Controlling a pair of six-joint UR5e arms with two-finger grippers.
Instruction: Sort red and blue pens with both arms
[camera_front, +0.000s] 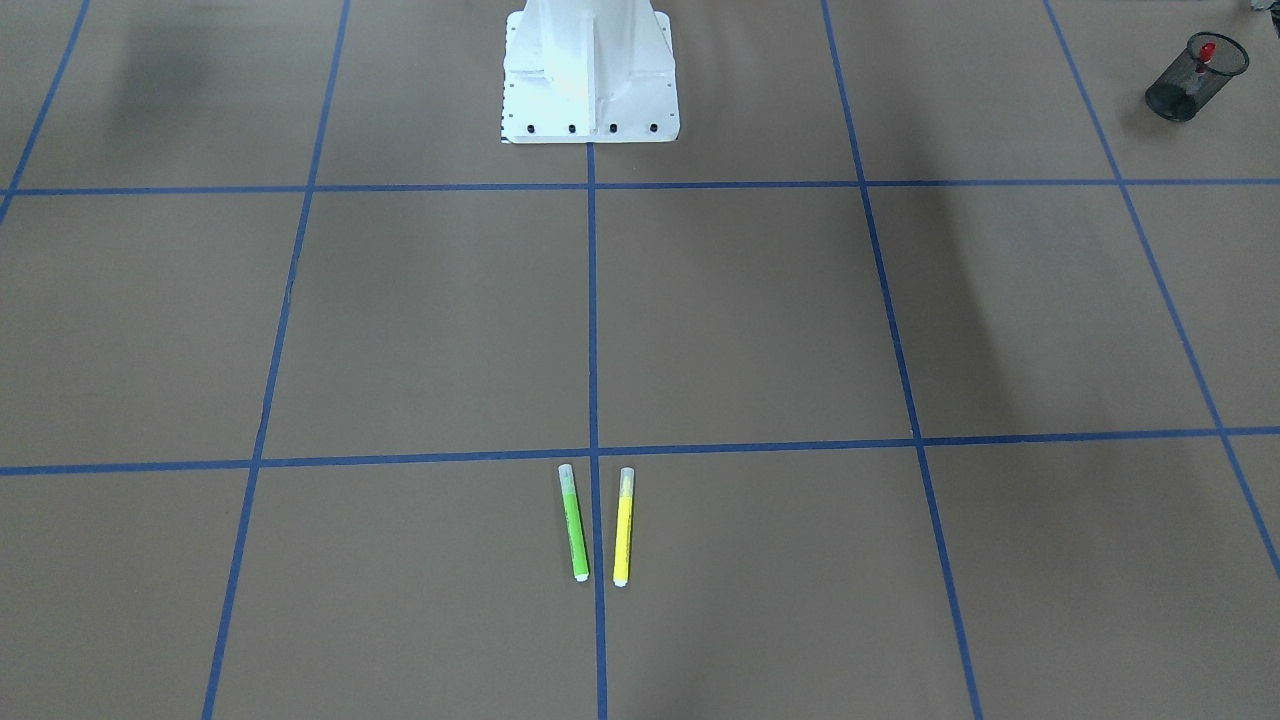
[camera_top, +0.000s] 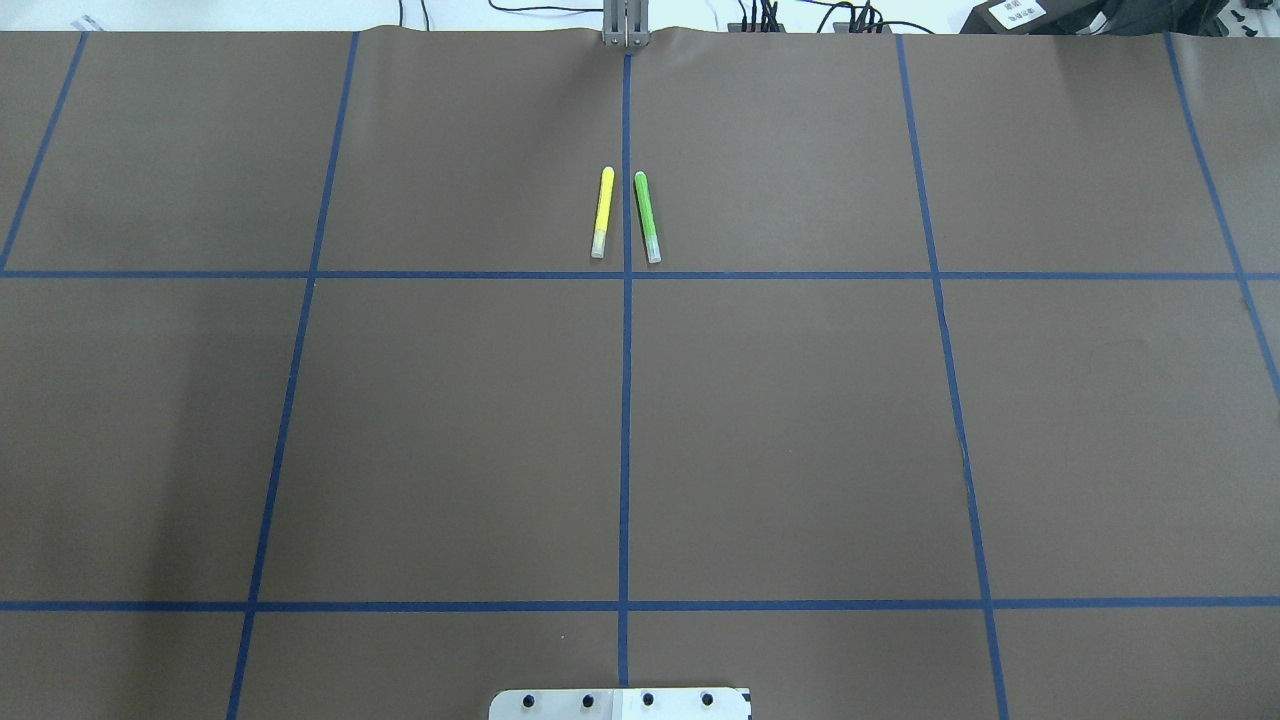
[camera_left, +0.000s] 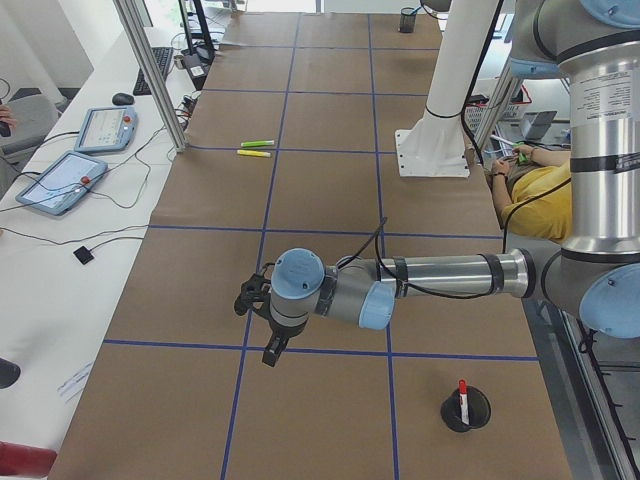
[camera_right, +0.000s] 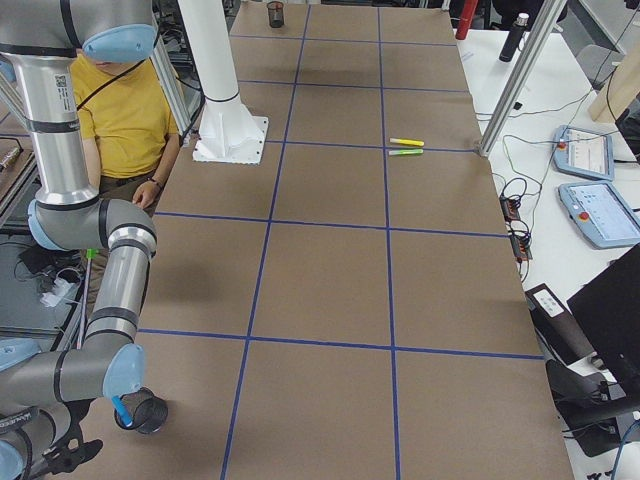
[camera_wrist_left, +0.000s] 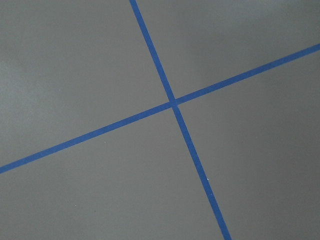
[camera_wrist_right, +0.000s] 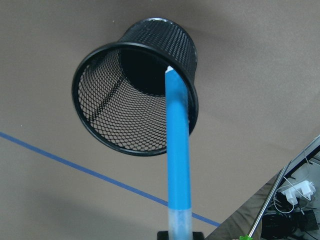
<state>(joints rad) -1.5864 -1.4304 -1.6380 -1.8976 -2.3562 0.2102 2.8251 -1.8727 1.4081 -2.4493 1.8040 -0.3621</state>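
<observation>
The blue pen (camera_wrist_right: 178, 155) rises from my right gripper (camera_wrist_right: 180, 234), which is shut on its clear-capped end. Its white tip reaches just inside the rim of a black mesh cup (camera_wrist_right: 131, 85). In the exterior right view the same blue pen (camera_right: 122, 410) slants into that cup (camera_right: 150, 413) near the table's near corner. The red pen (camera_front: 1206, 52) stands in another black mesh cup (camera_front: 1196, 80) on the robot's left side. My left gripper (camera_left: 268, 345) hangs over the brown mat a short way from that cup (camera_left: 466, 412); I cannot tell whether it is open or shut. The left wrist view holds only mat and blue tape.
A green highlighter (camera_top: 647, 217) and a yellow highlighter (camera_top: 602, 212) lie side by side at the far middle of the table, flanking a blue tape line. The white pedestal (camera_front: 590, 75) stands at the robot's base. A person sits behind it (camera_right: 120, 120).
</observation>
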